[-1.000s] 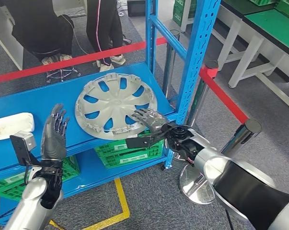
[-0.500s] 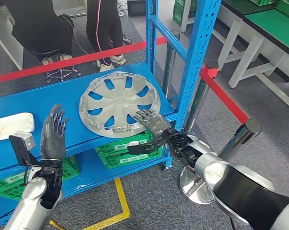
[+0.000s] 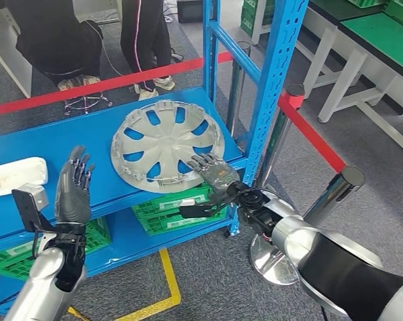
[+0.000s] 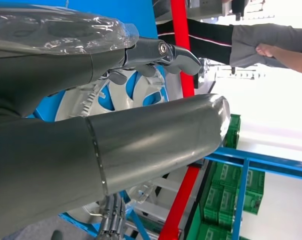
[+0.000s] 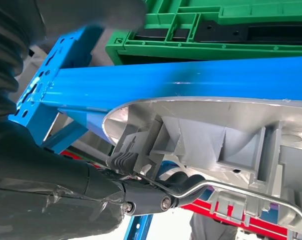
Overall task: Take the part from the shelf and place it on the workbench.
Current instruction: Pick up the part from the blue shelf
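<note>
On the blue shelf point(image 3: 47, 144), my right hand point(image 3: 215, 175) touches the silver spoked hubcap point(image 3: 166, 144) at its ribbed rim; my left hand point(image 3: 73, 187) hovers open.

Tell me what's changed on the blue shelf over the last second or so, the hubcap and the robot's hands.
The silver hubcap slid a little right and back on the blue shelf, with the right hand at its near rim, fingers over the top. The left hand stayed raised with fingers apart; the white bag stayed put.

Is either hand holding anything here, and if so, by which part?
The right hand only touches the silver hubcap at its near rim, fingers on top, thumb clear of it. The left hand holds nothing.
</note>
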Action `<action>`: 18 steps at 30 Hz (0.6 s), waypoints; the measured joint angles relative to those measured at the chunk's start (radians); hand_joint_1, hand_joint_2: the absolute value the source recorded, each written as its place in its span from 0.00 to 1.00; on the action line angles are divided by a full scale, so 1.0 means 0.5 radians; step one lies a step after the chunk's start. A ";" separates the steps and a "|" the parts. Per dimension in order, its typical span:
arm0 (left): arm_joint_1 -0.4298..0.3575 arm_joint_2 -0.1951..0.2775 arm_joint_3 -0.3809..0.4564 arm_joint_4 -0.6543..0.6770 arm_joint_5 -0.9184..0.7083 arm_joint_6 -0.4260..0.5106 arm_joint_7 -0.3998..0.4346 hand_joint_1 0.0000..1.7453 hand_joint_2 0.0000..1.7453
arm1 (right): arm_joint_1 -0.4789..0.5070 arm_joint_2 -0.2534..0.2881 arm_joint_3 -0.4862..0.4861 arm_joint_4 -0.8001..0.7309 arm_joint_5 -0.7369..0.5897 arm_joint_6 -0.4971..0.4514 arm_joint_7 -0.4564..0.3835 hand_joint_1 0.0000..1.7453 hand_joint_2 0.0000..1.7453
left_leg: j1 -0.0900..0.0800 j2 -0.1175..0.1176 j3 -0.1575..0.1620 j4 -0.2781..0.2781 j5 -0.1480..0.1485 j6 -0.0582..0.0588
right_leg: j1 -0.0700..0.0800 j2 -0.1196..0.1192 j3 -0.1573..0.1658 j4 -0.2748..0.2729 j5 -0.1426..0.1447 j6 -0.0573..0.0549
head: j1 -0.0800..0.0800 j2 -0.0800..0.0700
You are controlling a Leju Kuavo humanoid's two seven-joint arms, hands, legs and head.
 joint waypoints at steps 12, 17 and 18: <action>0.001 0.011 0.000 0.000 0.010 -0.001 0.000 0.00 0.00 | -0.015 0.001 -0.058 -0.001 -0.033 0.020 -0.032 1.00 1.00 | 0.000 0.000 0.002 0.000 0.000 0.000 | 0.000 0.000 0.002 0.000 0.000 0.000 | 0.000 0.000; 0.001 0.012 0.000 0.000 0.018 0.000 0.000 0.00 0.00 | -0.016 0.002 -0.080 -0.002 -0.044 0.035 -0.049 1.00 1.00 | 0.000 0.000 0.002 0.000 0.000 0.000 | 0.000 0.000 0.003 0.000 0.000 0.000 | 0.000 0.000; 0.001 0.013 0.000 0.000 0.019 0.000 0.000 0.00 0.00 | -0.017 0.002 -0.086 -0.003 -0.049 0.040 -0.050 1.00 1.00 | 0.000 0.000 0.002 0.000 0.000 0.000 | 0.000 0.000 0.003 0.000 0.000 0.000 | 0.000 0.000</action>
